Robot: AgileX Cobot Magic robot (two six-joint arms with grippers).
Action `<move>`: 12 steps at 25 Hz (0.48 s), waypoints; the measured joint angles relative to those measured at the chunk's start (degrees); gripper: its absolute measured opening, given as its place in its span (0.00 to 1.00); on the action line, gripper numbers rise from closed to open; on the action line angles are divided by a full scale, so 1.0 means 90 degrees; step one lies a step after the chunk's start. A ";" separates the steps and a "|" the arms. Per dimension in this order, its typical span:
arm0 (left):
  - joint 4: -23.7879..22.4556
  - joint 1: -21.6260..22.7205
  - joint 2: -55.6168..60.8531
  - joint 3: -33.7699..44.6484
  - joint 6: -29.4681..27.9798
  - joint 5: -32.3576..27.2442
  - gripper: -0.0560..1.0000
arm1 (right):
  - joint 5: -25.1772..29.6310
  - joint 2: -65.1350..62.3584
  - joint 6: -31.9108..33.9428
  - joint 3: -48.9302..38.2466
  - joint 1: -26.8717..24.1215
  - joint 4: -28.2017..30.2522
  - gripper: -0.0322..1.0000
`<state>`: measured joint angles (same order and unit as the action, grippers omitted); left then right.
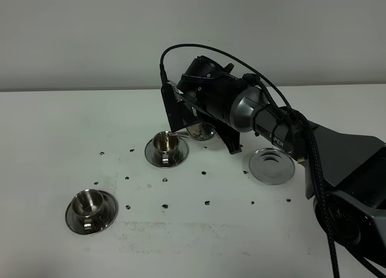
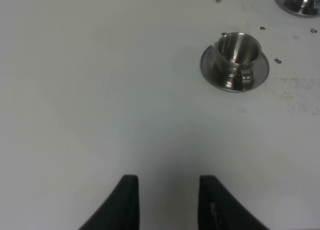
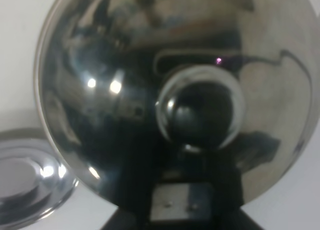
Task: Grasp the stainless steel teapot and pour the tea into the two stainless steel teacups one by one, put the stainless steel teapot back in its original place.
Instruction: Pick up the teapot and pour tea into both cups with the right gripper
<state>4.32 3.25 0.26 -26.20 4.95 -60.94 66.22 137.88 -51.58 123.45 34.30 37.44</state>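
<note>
Lighting even and diffuse from above. White table (image 1: 48, 127) bright, shadows faint. Right wrist view: teapot (image 3: 100, 65) fills the frame in soft focus, with small glare spots left of centre and dark reflections. Left wrist view slightly hazy.

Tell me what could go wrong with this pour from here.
1. The tilted stainless steel teapot has its thin spout right at the rim of the far teacup: tea may land on its saucer or the table.
2. Tilted this far, the knobbed lid might slip off.

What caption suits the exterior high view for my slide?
Right arm holds teapot, spout at farther teacup; nearer teacup stands apart.
</note>
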 joint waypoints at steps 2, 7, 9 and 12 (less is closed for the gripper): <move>0.0000 0.0000 0.0000 0.0000 0.0000 0.0000 0.34 | -0.0022 0.0000 0.0000 0.0000 0.0000 0.0027 0.20; 0.0000 0.0000 0.0000 0.0000 0.0000 0.0000 0.34 | -0.0071 0.0000 -0.0012 0.0000 0.0000 0.0072 0.20; 0.0000 0.0000 0.0000 0.0000 0.0000 0.0000 0.34 | -0.0071 0.0000 -0.0031 0.0000 0.0000 0.0077 0.20; 0.0000 0.0000 0.0000 0.0000 0.0000 0.0000 0.34 | -0.0079 0.0000 -0.0103 0.0000 0.0000 0.0097 0.20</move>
<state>4.32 3.25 0.26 -26.20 4.95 -60.94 65.50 137.88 -52.50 123.45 34.30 38.31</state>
